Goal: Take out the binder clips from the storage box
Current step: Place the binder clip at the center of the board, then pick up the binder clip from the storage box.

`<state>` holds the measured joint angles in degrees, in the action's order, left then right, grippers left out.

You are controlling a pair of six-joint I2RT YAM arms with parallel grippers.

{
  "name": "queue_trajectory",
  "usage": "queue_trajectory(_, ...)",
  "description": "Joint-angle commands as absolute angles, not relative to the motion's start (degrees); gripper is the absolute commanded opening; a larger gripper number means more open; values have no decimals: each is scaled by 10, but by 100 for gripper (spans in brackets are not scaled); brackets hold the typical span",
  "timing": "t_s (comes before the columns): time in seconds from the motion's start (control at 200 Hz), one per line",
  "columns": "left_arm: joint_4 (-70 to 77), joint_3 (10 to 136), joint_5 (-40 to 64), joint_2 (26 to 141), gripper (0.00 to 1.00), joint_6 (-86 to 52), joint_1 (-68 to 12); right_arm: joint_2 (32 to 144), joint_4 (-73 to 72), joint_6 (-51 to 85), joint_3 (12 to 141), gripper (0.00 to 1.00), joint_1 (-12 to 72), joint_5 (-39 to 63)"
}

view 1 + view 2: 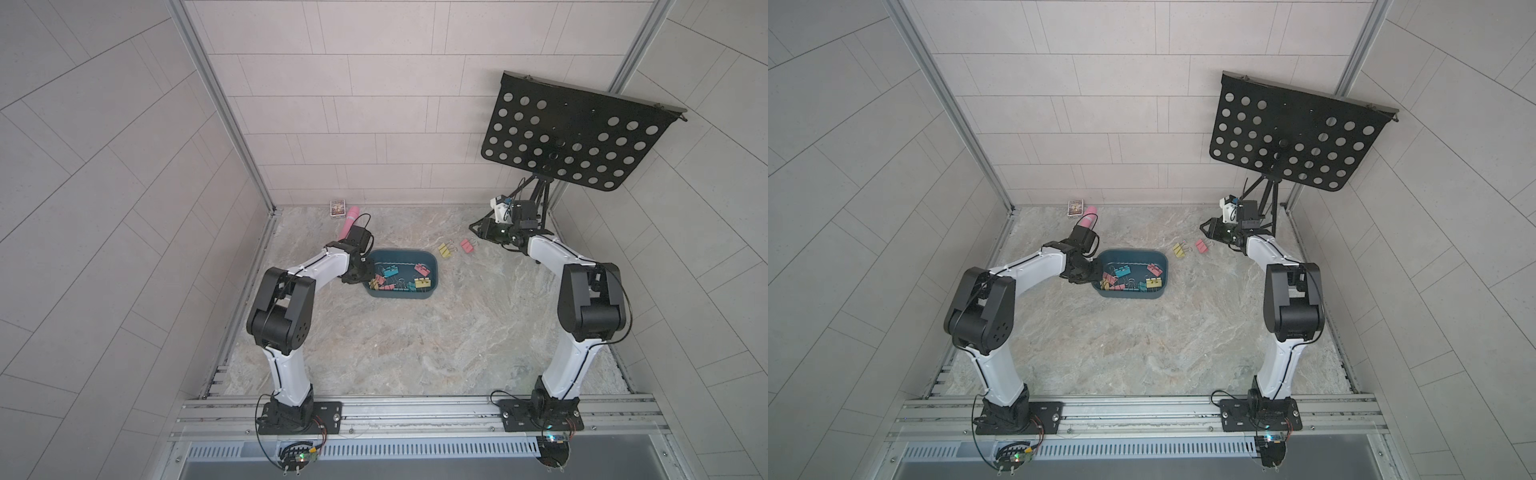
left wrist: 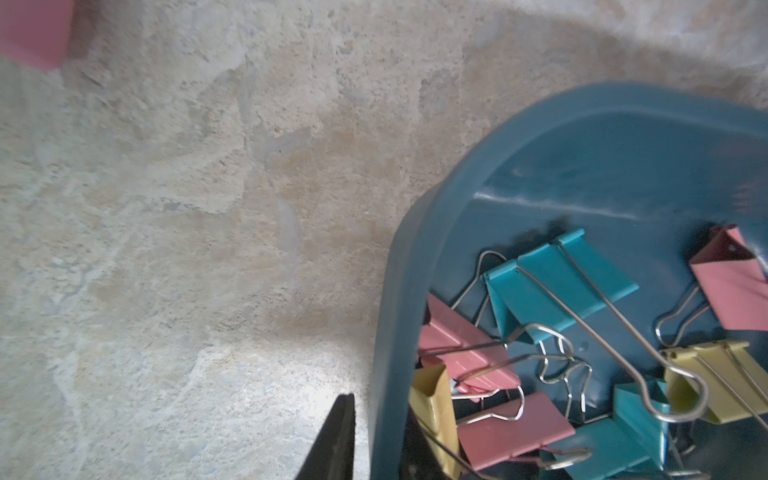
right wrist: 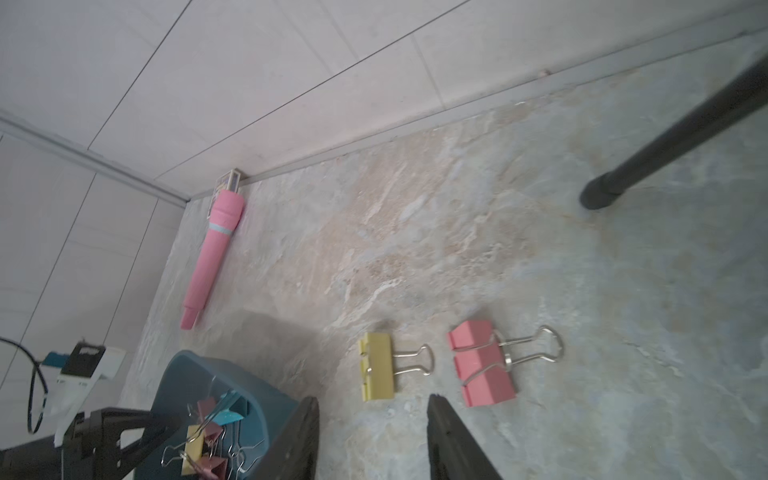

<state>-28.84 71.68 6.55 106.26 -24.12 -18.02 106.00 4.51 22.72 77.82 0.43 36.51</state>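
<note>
This is a robotics lab test cell. A white-and-black left arm (image 1: 286, 365) and right arm (image 1: 565, 357) are bolted to an aluminium rail (image 1: 415, 409), with a bare circuit board (image 1: 301, 457) and loose wiring just in front of it. Beyond the rail, a marble-patterned tabletop (image 1: 395, 340) is boxed in by pale panel walls (image 1: 353, 104) on aluminium posts (image 1: 225, 108). A perforated black music stand (image 1: 582, 120) stands at the far side.

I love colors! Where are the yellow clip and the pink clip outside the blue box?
yellow clip (image 3: 377, 365): right wrist view, its yellow body.
pink clip (image 3: 486, 374): right wrist view, its pink body.
</note>
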Motion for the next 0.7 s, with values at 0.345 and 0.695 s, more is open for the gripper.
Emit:
queue_trajectory(0.345,-299,729,75,1055,24,-236,-177,1083,246,11,874,44,220,258)
queue_trajectory(0.695,-294,722,77,1052,24,-238,-177,1163,309,-59,933,43,296,147)
